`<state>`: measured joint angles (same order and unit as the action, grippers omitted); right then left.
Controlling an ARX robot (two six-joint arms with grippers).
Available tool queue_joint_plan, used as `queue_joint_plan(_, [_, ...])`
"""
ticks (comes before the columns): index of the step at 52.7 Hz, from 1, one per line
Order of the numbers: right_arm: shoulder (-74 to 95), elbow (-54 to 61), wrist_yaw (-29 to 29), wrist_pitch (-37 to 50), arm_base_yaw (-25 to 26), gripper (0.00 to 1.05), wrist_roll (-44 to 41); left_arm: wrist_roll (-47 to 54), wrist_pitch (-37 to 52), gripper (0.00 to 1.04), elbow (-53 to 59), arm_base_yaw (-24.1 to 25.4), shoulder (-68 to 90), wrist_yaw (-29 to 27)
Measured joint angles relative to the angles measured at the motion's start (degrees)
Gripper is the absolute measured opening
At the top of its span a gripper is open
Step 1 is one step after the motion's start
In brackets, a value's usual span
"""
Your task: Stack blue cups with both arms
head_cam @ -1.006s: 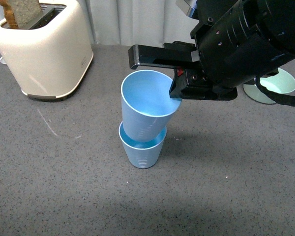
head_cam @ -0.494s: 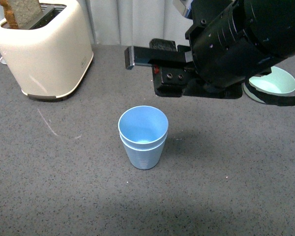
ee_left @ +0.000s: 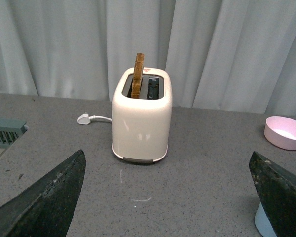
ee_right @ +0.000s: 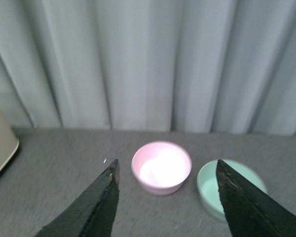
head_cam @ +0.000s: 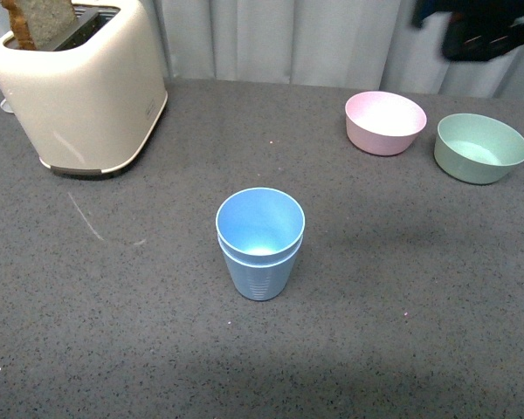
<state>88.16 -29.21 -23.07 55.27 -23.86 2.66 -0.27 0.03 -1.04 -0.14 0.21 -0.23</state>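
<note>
- Blue cups (head_cam: 260,243): two tumblers nested one inside the other, upright, mouths up, long axis vertical, narrow bases down. They stand near the middle of the grey speckled table (head_cam: 113,332), well apart from everything else. A second ago the upper cup hung tilted in the right gripper above the lower one; half a second ago it was already seated and the gripper hovered above. A sliver of blue also shows at the edge of the left wrist view.
- Toaster (head_cam: 79,87): cream, at the far left of the table, a slice of bread (head_cam: 37,19) upright in one slot; unchanged.
- Right arm (head_cam: 485,26): now only a blurred dark mass at the top right corner of the front view, withdrawn from over the cups.
- Green bowl (head_cam: 479,147) and pink bowl (head_cam: 385,121): side by side at the far right, now uncovered.
- Right gripper (ee_right: 167,197): fingers a little over half open, holding nothing.
- Left gripper (ee_left: 167,192): fingers spread wide, empty, facing the toaster.
- Backdrop: pale grey curtain (head_cam: 279,39).
</note>
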Motion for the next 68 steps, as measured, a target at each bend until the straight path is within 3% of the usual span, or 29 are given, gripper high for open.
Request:
queue_joint_plan(5, [-6.0,5.0,2.3,3.5,3.0,0.4,-1.2,0.0,0.0,0.98,0.0,0.0,0.0,0.2])
queue_joint_plan(17, [-16.4,15.9,8.9,2.2,9.2,0.01,-2.5,0.0,0.0,0.98,0.0,0.0,0.0,0.2])
queue_joint_plan(31, [-25.9,24.4,14.1,1.1,15.0,0.01,-2.5,0.0,0.0,0.98,0.0,0.0,0.0,0.2])
queue_joint_plan(46, [-39.8,27.6,18.0,-9.4,18.5,0.01,-2.5,0.0,0.0,0.98,0.0,0.0,0.0,0.2])
queue_joint_plan(48, [-42.2,28.1,21.6,-11.6,20.9,0.01,-2.5,0.0,0.0,0.98,0.0,0.0,0.0,0.2])
queue_joint_plan(51, [-45.5,28.5,22.5,-14.3,23.1,0.01,-2.5,0.0,0.0,0.98,0.0,0.0,0.0,0.2])
queue_joint_plan(68, [-57.8,29.0,23.0,-25.3,23.7,0.01,-2.5,0.0,0.0,0.98,0.0,0.0,0.0,0.2])
